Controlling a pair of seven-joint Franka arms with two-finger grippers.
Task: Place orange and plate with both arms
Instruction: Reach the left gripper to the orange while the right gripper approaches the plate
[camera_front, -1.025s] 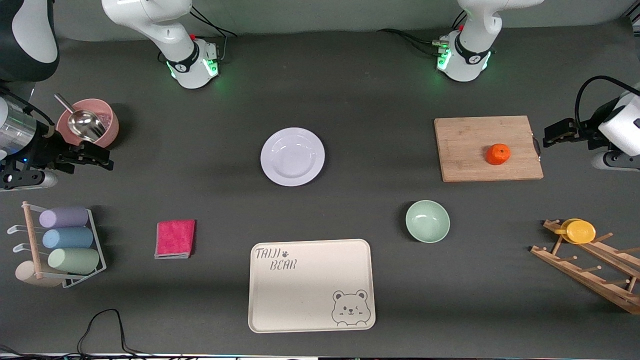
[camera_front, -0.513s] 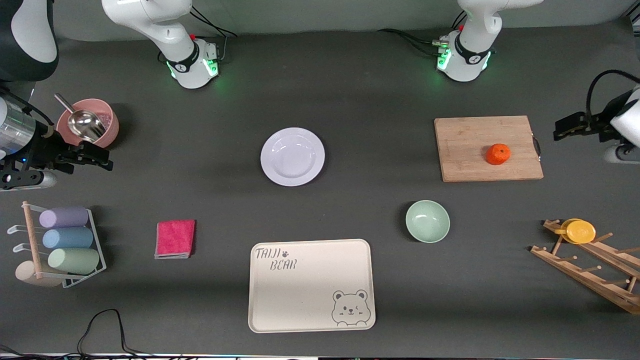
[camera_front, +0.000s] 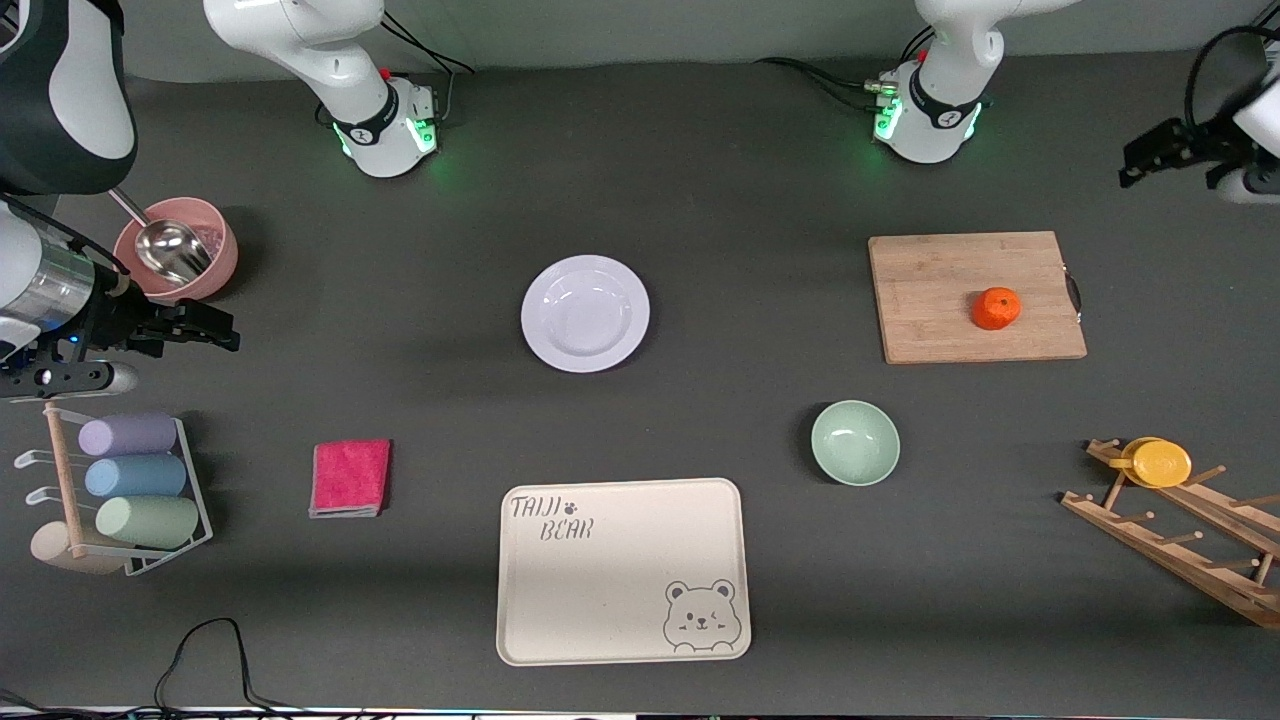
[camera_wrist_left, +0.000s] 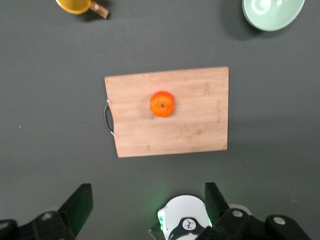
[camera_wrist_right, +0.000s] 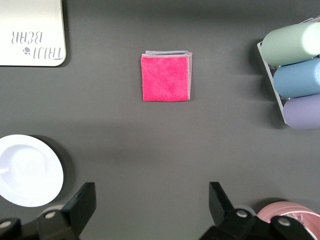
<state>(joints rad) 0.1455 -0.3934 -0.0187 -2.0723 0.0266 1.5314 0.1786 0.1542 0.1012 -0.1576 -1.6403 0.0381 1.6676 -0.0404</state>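
- The left tool (camera_front: 1135, 165) hangs released, fingers spread wide and holding nothing, above the bare surface (camera_front: 700, 200) at the left arm's end.
- The orange (camera_front: 996, 308) sits on the board (camera_front: 940, 300), well apart from the left tool and nearer the front camera than the spot under it.
- In the left wrist view the orange (camera_wrist_left: 162, 104) lies near the middle of the board (camera_wrist_left: 200, 135), away from both fingers (camera_wrist_left: 79, 206).
- The right tool (camera_front: 222, 333) is also released and bare, over the surface just beside the pink bowl (camera_front: 215, 262) with its scoop (camera_front: 165, 245).
- The plate (camera_front: 585, 313) rests on the surface mid-table, well apart from the right tool, toward the left arm's end from it.
- The cloth (camera_wrist_right: 166, 77) lies flat, nearer the front camera than the right tool.
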